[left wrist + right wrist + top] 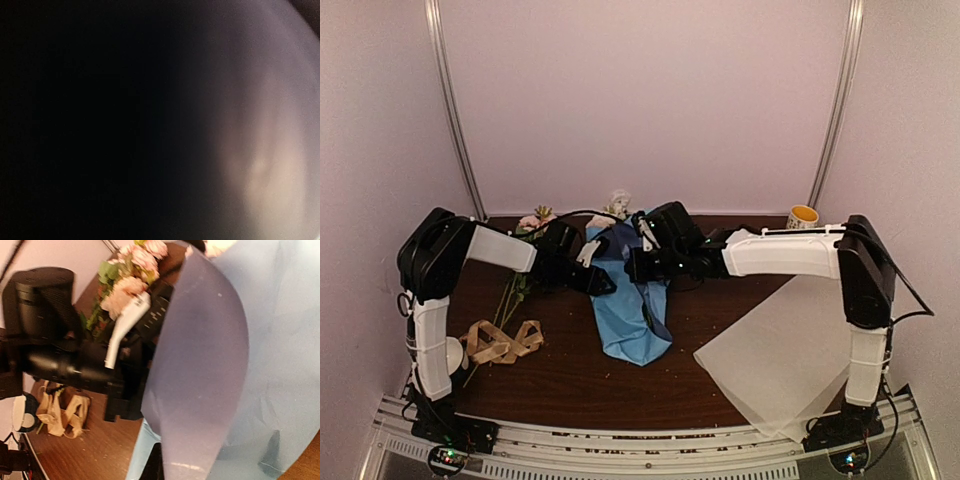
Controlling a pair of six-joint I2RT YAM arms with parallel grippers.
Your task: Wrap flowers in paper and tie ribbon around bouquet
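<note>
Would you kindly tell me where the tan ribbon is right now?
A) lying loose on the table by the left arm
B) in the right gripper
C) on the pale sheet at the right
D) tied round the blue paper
A: the ribbon lies in loose loops on the table beside the left arm, apart from the blue paper.

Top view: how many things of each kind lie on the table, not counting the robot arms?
Blue paper bouquet: 1
Loose flower bunch: 1
Tan ribbon: 1
Pale sheet: 1
Yellow mug: 1
White round thing: 1
Total: 6
</note>
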